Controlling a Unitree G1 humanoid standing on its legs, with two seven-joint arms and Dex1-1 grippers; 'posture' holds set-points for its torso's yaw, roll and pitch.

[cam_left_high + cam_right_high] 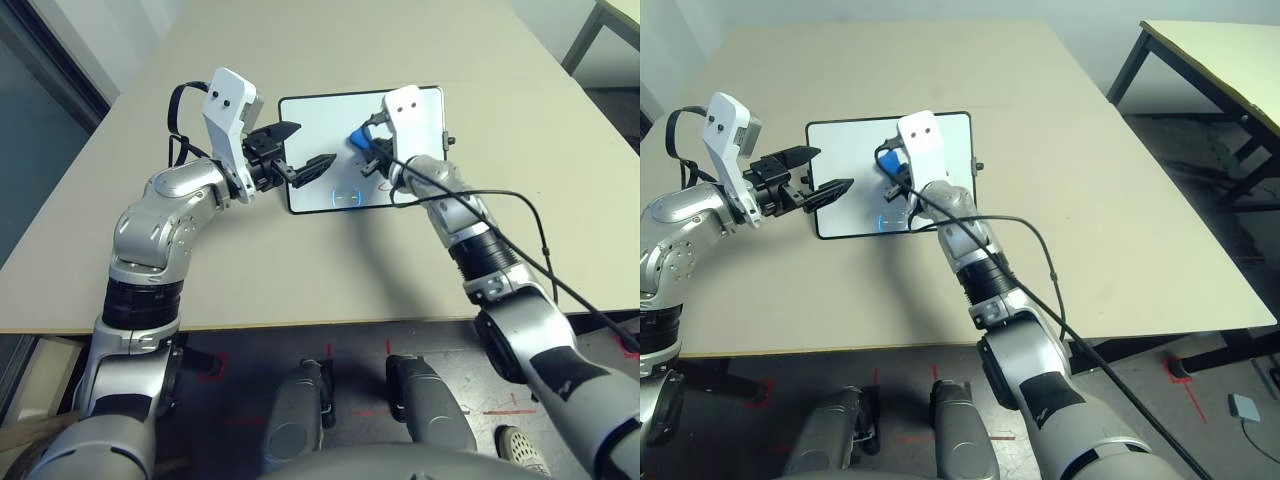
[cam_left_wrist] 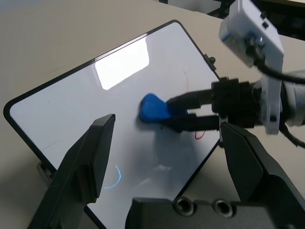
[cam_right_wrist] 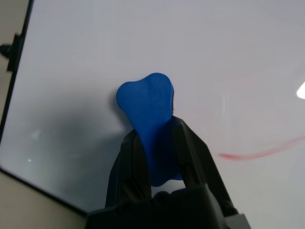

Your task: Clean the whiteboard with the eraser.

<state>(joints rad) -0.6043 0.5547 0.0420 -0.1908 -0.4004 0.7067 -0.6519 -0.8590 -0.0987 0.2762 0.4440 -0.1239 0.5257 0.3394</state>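
Beige table (image 1: 400, 290) bears the whiteboard (image 1: 310, 120); right gripper (image 3: 157, 143) clamps the eraser (image 3: 147, 107), left gripper (image 2: 162, 157) spread wide.

In front of me stands a broad rectangular table with a smooth pale beige top (image 1: 300, 290). The one thing I see lying directly on it is the rectangular whiteboard with its thin black frame and rounded corners (image 1: 315, 125), flat near the middle of the top, its glossy white face bearing a faint red stroke.

Left gripper (image 1: 298, 148) spread level; right gripper (image 1: 366, 146) clamped, angled slightly down
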